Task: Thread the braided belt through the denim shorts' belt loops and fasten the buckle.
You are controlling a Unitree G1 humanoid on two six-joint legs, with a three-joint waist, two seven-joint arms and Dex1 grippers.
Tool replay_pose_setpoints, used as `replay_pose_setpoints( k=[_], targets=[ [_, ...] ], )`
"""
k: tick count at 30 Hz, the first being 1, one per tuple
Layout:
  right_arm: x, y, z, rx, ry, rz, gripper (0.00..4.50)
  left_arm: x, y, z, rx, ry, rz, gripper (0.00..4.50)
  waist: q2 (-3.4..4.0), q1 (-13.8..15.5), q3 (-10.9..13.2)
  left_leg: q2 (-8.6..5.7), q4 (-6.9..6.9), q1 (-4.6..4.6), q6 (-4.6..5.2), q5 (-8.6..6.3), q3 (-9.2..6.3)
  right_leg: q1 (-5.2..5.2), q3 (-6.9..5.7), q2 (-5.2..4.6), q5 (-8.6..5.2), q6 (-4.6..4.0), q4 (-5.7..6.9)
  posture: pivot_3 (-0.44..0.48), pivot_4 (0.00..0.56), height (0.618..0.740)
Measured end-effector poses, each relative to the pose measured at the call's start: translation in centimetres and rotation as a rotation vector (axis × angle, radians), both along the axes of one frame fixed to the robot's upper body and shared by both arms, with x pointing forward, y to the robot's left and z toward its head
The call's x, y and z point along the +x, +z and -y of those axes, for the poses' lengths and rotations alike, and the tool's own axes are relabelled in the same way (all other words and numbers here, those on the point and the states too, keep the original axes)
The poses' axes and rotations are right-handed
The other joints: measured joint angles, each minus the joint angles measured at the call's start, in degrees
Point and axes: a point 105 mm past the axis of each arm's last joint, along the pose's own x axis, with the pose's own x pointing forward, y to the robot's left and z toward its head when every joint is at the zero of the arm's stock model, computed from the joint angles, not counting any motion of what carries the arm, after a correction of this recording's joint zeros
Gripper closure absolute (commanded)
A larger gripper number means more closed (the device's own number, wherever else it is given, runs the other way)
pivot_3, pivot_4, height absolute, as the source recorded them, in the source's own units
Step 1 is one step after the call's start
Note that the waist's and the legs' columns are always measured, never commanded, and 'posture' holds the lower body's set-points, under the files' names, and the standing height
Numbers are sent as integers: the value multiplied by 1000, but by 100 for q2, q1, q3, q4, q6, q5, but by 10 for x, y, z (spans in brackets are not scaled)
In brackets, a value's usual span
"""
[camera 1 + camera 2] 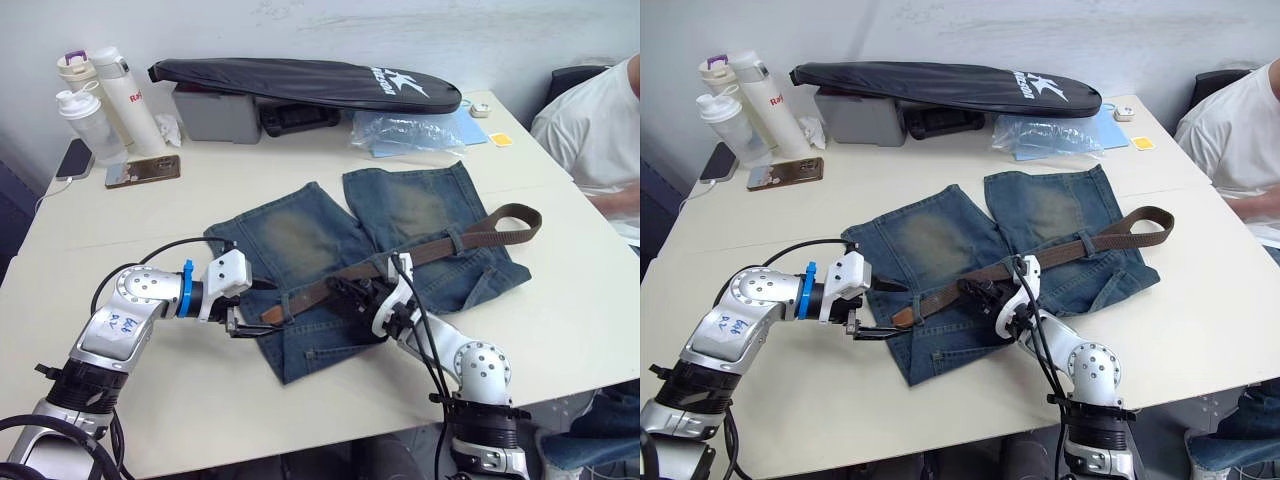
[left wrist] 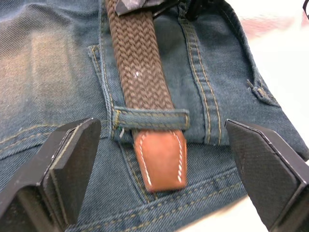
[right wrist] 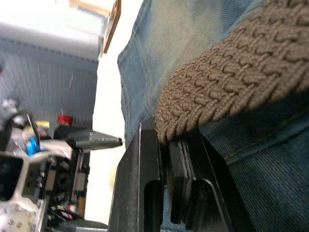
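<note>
Here, spread flat on a cream table [image 1: 560,300]: the denim shorts [image 1: 400,215], waistband toward the robot and both worn legs pointing away. Beyond them, along the table's far edge, a long black racket bag [image 1: 300,82] lying across a grey box [image 1: 215,115], a clear bluish plastic bag [image 1: 405,132] just beside it, and three bottles [image 1: 95,100] with two phones [image 1: 142,171] at the far left corner. At the right edge, seated, a person in a white shirt [image 1: 590,130]. Across the waistband, the braided belt [image 1: 480,236], running from a loose curl off the right hip to its tan leather tip [image 2: 161,159], which pokes out just past one of the belt loops [image 2: 152,118] on the left side. Poised over that tip, the left gripper [image 2: 161,179], fingers spread wide and grasping nothing. At mid-waistband, the right gripper [image 1: 352,293], clenched on the braided belt, the weave pinched between its black fingers [image 3: 186,169].
</note>
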Motion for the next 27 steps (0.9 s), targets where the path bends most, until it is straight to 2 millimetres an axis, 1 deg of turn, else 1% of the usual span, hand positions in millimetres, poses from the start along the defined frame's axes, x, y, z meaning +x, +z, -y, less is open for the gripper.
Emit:
replay_pose_setpoints(
  k=[4, 6, 7, 9, 10, 13, 14, 15, 17, 19, 20, 21, 22, 23, 24, 25, 26, 27],
  targets=[
    [1, -1, -4, -23, 18, 13, 4473, 0, 0, 0, 0, 0, -1, 0, -3, 0, -2, 1, 0, 4, 0, 0, 3, 1, 4, 0, 0, 0, 2, 0, 150, 740],
    [0, -1, -4, -30, 24, 16, 3661, 0, 0, 0, 0, -1, -2, 0, -6, 4, -3, 1, 0, 4, -1, 0, 3, 2, 5, -1, 0, 0, 3, 0, 150, 740],
    [-1, -4, -2, -44, 23, 8, 3464, 0, 0, 0, 0, -1, -2, 0, -4, 15, -3, 1, 0, 3, -1, 0, 3, 1, 5, -2, 0, 0, 2, 0, 150, 740],
    [-6, -9, 1, -64, 28, -4, 2495, 0, 0, 0, 0, -2, -2, 0, -1, 30, 0, -1, -3, -1, -1, 0, 2, 0, 4, -3, 0, 0, -1, 0, 150, 740],
    [-8, -10, 4, -73, 33, -4, 2101, 0, 0, 0, 0, -2, -2, 0, 1, 34, 1, -1, -3, -5, -2, 0, 2, -2, 4, -4, 0, 0, -3, 0, 150, 740],
    [-21, -4, 11, -105, 65, 24, 758, 0, 0, 0, 0, -6, 1, 0, 2, 45, 2, -7, -1, -11, -1, 0, 2, -4, 3, -11, 0, 0, -7, 0, 150, 740],
    [-26, -1, 17, -121, 73, 33, 309, 0, 1, 1, 0, -10, 3, 0, 4, 52, 4, -10, 1, -13, -1, 0, 2, -3, 3, -15, 0, 0, -10, 0, 150, 740],
    [-28, 3, 23, -133, 75, 44, 24, -1, 1, 1, 0, -12, 2, 0, 4, 59, 5, -13, 2, -13, -1, 0, 2, -3, 3, -19, 0, 1, -9, 0, 150, 740],
    [-34, 13, 34, -154, 75, 71, 24, -1, 1, 1, 0, -17, 2, 0, 3, 90, 10, -15, 5, -13, -1, 0, 2, -1, 3, -22, 1, 2, -14, 0, 150, 740],
    [-37, 24, 42, -185, 82, 109, 24, -1, 1, 1, 0, -27, 6, 0, -1, 123, 12, -15, 5, -12, -1, 0, 1, -1, 2, -21, 1, 2, -32, 0, 150, 740],
    [-42, 31, 48, -262, 116, 151, 24, -2, 1, 2, 0, -37, 8, 0, 12, 145, 28, -16, 7, -14, -1, 0, 5, -3, 2, -20, 1, 2, -39, 0, 150, 740],
    [-42, 35, 52, -299, 126, 177, 24, -2, 1, 2, 0, -38, 6, 0, 17, 160, 33, -17, 6, -14, -1, 0, 8, -4, 3, -20, 1, 2, -43, 0, 150, 740],
    [-43, 42, 58, -380, 145, 227, 24, -2, 1, 1, 0, -38, 4, 0, 17, 173, 33, -17, 7, -13, -1, 0, 7, -3, 2, -17, 1, 2, -44, 0, 150, 740],
    [-46, 46, 62, -509, 197, 289, 24, -1, 0, -1, 1, -39, 0, 0, 24, 177, 38, -16, 7, -16, 0, 0, 10, -8, 2, -14, 1, 2, -50, 0, 150, 740],
    [-47, 48, 66, -593, 225, 325, 255, -1, -1, -3, 8, -38, -3, 0, 24, 180, 38, -14, 3, -17, 2, 1, 10, -8, 1, -10, 1, 2, -55, 0, 150, 740],
    [-47, 50, 71, -679, 246, 363, 517, -1, -1, -7, 24, -36, 3, 0, 8, 183, 37, -6, 5, -16, 3, 1, 8, -7, -3, 1, 1, 2, -55, 0, 150, 740],
    [-47, 48, 73, -768, 282, 398, 799, -1, -1, -10, 49, -44, 26, 0, 1, 184, 40, -3, 4, -17, 3, 2, 7, -7, -5, 8, 1, 2, -59, 0, 150, 740],
    [-47, 45, 75, -822, 307, 409, 1327, -1, 0, -14, 72, -50, 42, 0, -1, 188, 39, -1, 1, -16, 5, 2, 7, -7, -6, 11, 1, 2, -61, 0, 150, 740]
  ],
)
